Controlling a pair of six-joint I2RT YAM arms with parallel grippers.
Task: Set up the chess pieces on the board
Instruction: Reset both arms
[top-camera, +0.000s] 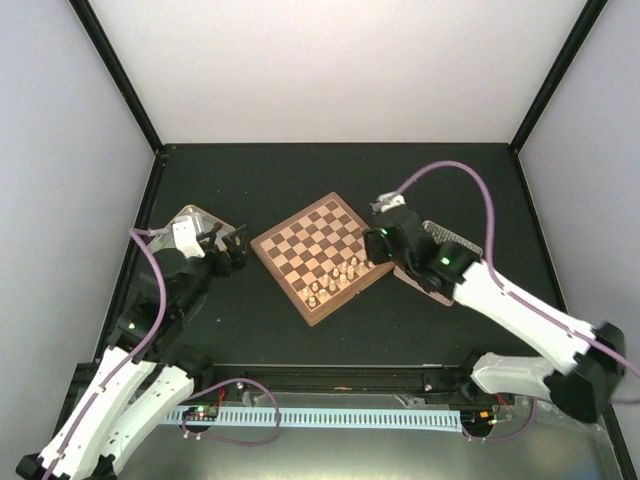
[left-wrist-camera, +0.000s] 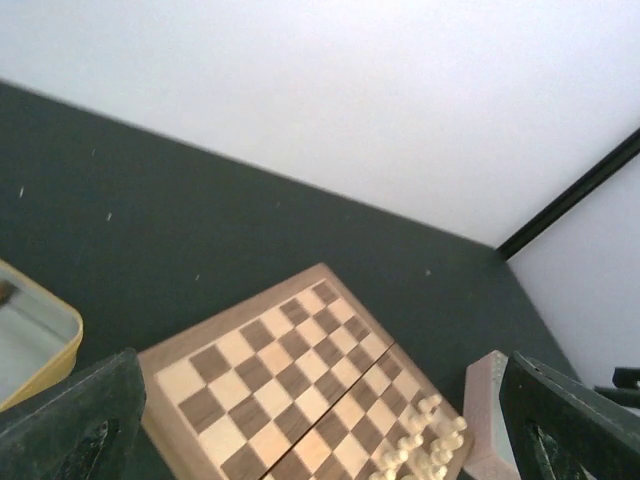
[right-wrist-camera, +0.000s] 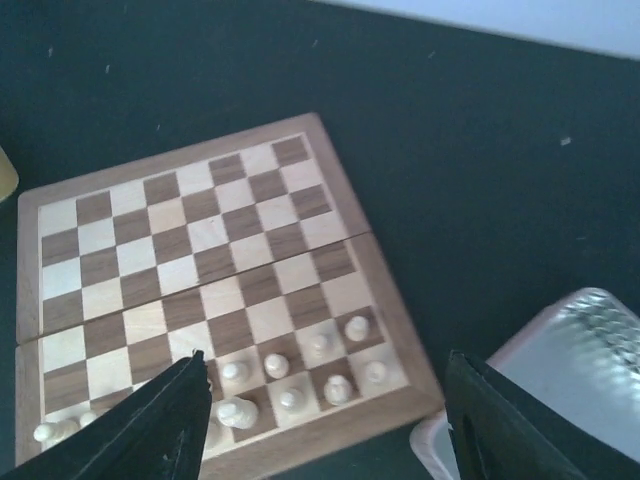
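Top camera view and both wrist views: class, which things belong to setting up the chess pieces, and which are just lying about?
Belong to the job:
- board
- cream chess pieces, bunched along one edge of it

- yellow-rimmed tin, left of the board
- silvery tin, right of the board

Just lying about:
- nothing
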